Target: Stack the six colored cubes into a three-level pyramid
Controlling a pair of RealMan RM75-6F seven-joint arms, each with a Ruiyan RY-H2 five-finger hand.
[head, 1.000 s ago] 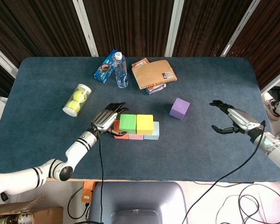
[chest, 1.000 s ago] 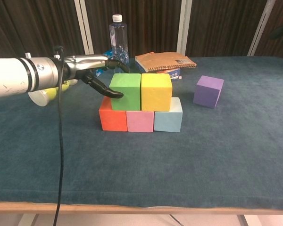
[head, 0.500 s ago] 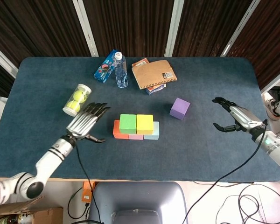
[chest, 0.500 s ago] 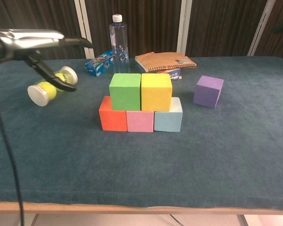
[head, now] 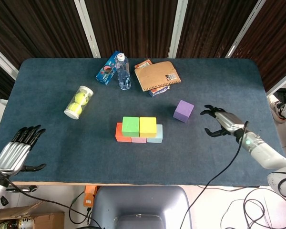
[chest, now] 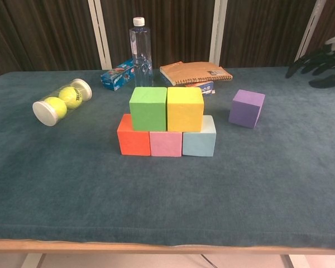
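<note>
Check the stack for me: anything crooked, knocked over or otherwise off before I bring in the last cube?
Nothing stands out. The green cube and yellow cube sit squarely on the orange cube, pink cube and light blue cube. The purple cube stands apart, upright, right of the stack.

head view looks down; chest view faces level, sharing the table [head: 47, 138].

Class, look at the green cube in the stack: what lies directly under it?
The green cube rests across the orange cube and the pink cube. The yellow cube sits beside it. The covered tops of the lower cubes cannot be seen.
</note>
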